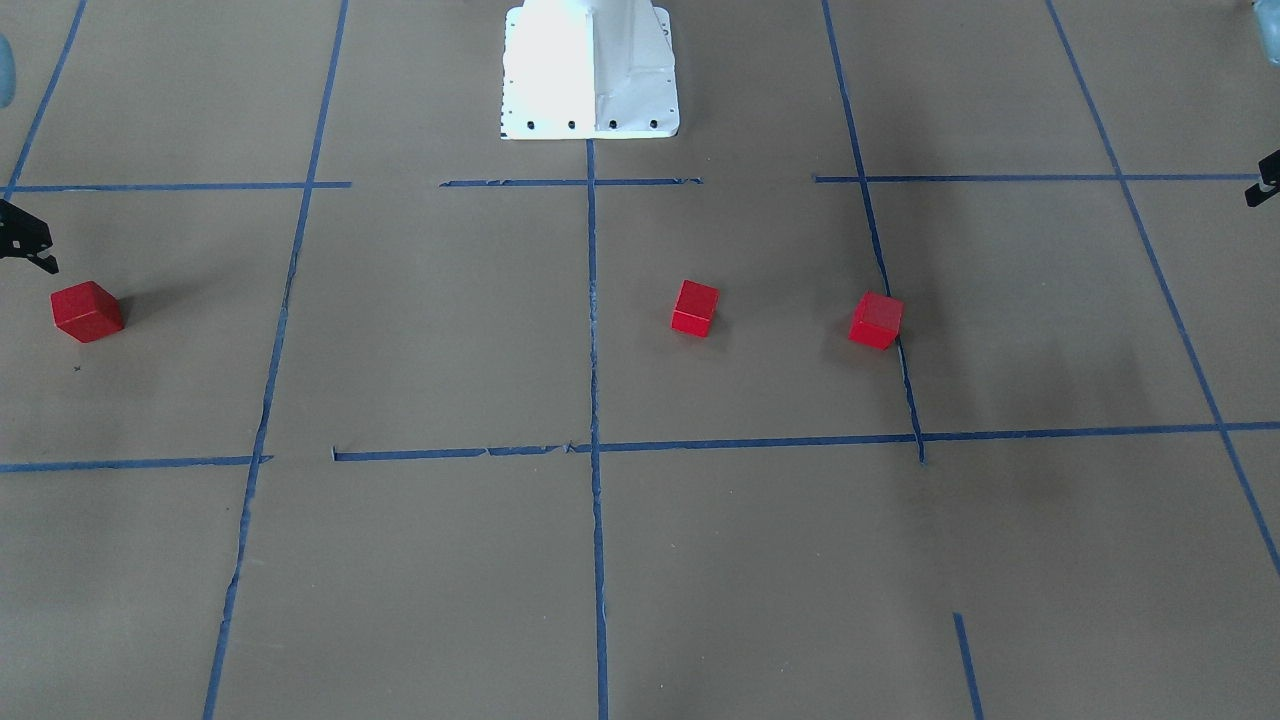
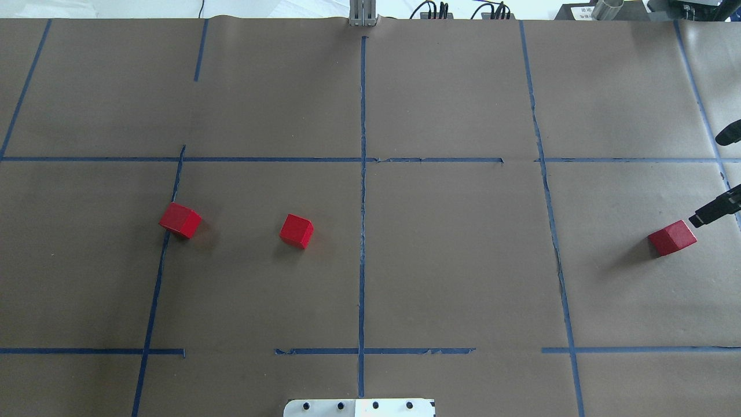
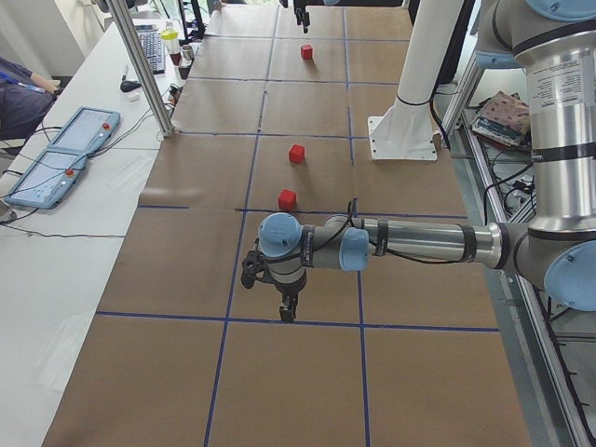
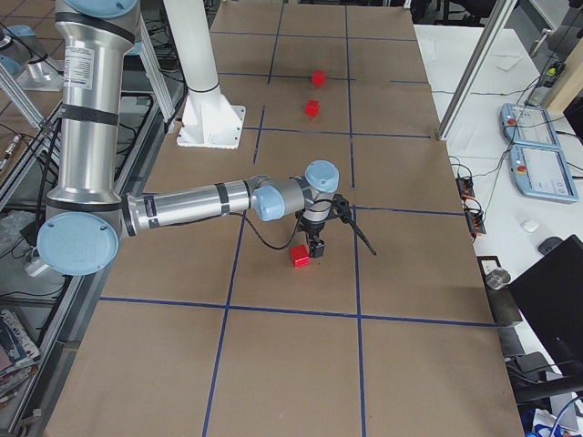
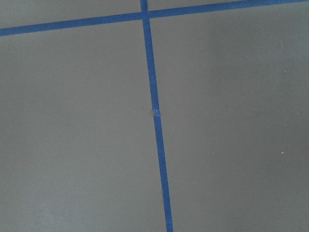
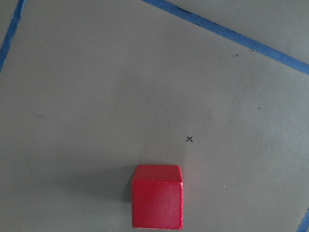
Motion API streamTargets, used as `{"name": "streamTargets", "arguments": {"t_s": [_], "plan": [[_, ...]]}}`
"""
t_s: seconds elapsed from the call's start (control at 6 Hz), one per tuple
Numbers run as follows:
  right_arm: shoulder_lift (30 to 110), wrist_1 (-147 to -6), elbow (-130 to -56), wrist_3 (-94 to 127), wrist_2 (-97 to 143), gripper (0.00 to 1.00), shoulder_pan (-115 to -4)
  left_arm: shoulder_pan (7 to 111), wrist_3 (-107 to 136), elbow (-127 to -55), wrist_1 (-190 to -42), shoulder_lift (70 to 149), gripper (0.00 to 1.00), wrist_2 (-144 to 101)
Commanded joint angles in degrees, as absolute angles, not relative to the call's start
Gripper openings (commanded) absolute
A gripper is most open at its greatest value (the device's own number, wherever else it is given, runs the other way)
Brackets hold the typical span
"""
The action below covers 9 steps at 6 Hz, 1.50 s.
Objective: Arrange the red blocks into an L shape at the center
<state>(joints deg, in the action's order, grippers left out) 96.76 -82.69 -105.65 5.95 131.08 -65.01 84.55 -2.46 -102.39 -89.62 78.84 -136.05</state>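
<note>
The table [image 2: 637, 87] is covered with matte brown paper, and thin blue tape, torn in places, draws a grid on it. The center [image 2: 451, 255] holds one block [image 2: 296, 230] in its right half; a second block [image 2: 180, 220] sits on the left tape line of this cell. The right gripper [image 4: 315, 248] hangs just beside the third block [image 2: 671, 237] near the table's right edge, and we think it is there to fetch it. The left gripper [image 3: 287, 311] hangs toward the left edge, well apart from all blocks. We cannot tell how the jaws of either one stand. The blocks are plain, matte, sharp-edged cubes.
</note>
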Motion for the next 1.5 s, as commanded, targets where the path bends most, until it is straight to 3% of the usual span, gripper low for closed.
{"name": "streamTargets", "arguments": {"t_s": [0.0, 1.0, 1.33], "plan": [[96.3, -82.4, -103.3, 7.8, 130.8, 1.0, -62.6, 84.6, -2.5, -102.4, -89.6, 78.8, 1.0, -136.1], [92.3, -80.7, -94.0, 7.4, 128.5, 1.0, -56.7, 84.6, -2.5, -102.4, -89.6, 78.8, 1.0, -136.1], [92.4, -80.7, -94.0, 7.6, 128.6, 1.0, -56.6, 84.6, -2.5, -102.4, -89.7, 78.8, 1.0, -136.1]]}}
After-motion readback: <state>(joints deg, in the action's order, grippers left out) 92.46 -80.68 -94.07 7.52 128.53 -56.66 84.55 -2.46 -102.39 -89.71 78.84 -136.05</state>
